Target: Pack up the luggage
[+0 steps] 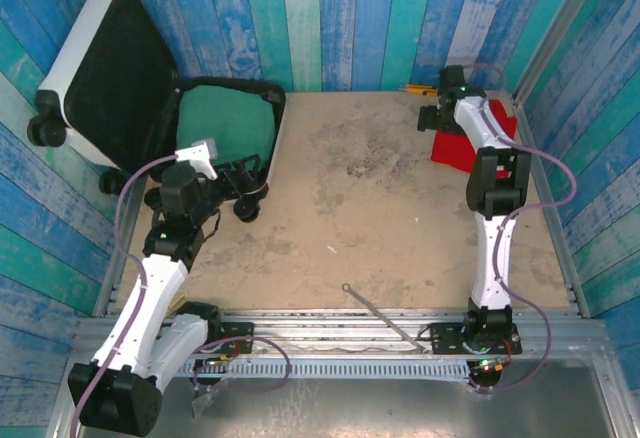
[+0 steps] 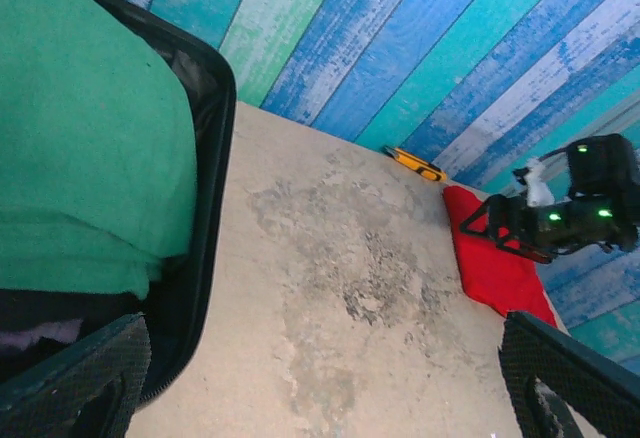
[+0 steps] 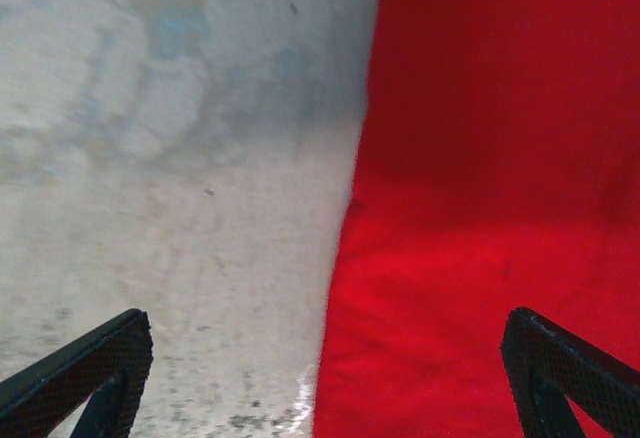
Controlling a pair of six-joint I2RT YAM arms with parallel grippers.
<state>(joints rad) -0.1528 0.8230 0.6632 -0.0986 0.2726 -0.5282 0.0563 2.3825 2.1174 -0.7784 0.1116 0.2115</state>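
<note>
The luggage [image 1: 70,53], a white hard-shell suitcase, lies open at the far left with its black-lined lid leaning on the wall. A folded green cloth [image 1: 228,123] rests in its lower half, whose black zipped rim [image 2: 208,208] borders the cloth [image 2: 90,138]. My left gripper [image 1: 252,190] hovers open beside that rim, and the rim and bare table lie between its fingers in the left wrist view [image 2: 330,388]. A folded red cloth [image 1: 457,148] lies at the far right. My right gripper [image 1: 432,120] stands open above it, straddling the left edge of the red cloth [image 3: 500,158] in the right wrist view [image 3: 330,383].
Blue and green plank walls close in the table [image 1: 380,218] on three sides. A small yellow tool [image 1: 420,88] lies against the far wall. A thin metal rod [image 1: 375,308] rests near the front rail between the arm bases.
</note>
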